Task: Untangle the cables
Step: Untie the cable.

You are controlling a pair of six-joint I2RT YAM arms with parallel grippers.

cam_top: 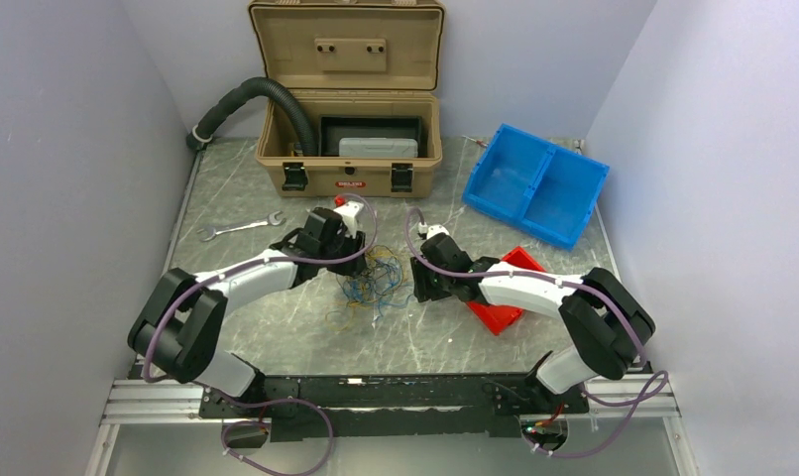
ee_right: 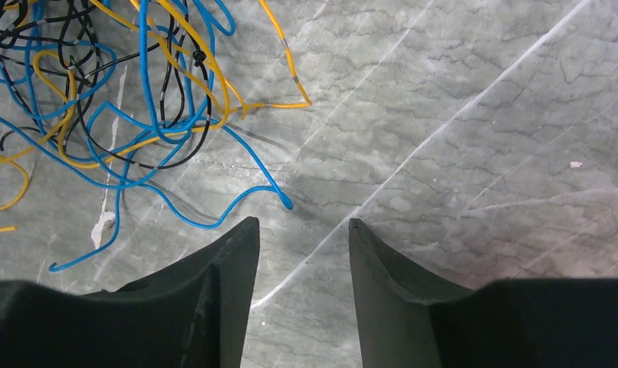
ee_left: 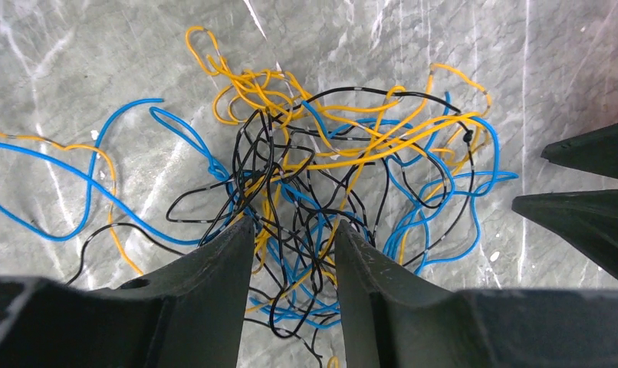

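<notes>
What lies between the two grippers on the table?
The tangle of blue, yellow-orange and black cables lies between the left gripper and the right gripper. The left wrist and top external views both show it.

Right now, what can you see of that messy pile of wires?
The wires are thin, bendy strands, blue, yellow-orange and black, knotted into one loose heap lying on the grey marbled table. A few blue and yellow ends trail out free. The left hand is over the heap, open, strands showing in the gap; the right hand is beside it, open over bare table.
</notes>
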